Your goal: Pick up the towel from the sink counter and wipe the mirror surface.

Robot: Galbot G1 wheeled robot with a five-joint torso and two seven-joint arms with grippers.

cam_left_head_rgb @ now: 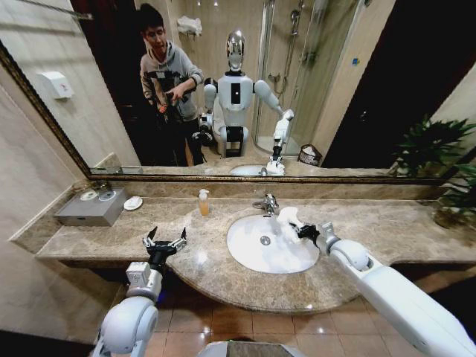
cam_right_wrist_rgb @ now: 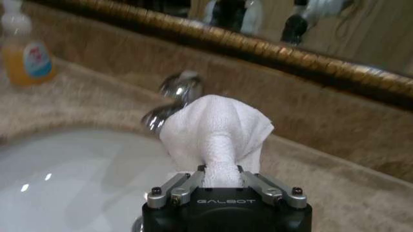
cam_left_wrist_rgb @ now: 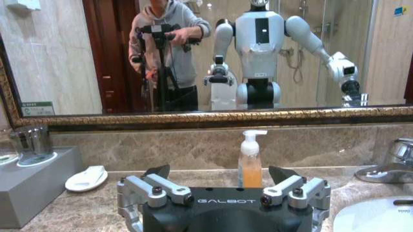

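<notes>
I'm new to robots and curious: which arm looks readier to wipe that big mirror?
The right: its claw is shut on the small white cloth towel above the oval white basin, near the dark-framed mirror. The left claw hangs open and empty.

soap bottle (cam_left_head_rgb: 204,202) left of tap (cam_left_head_rgb: 268,203), behind basin (cam_left_head_rgb: 271,243)
</notes>
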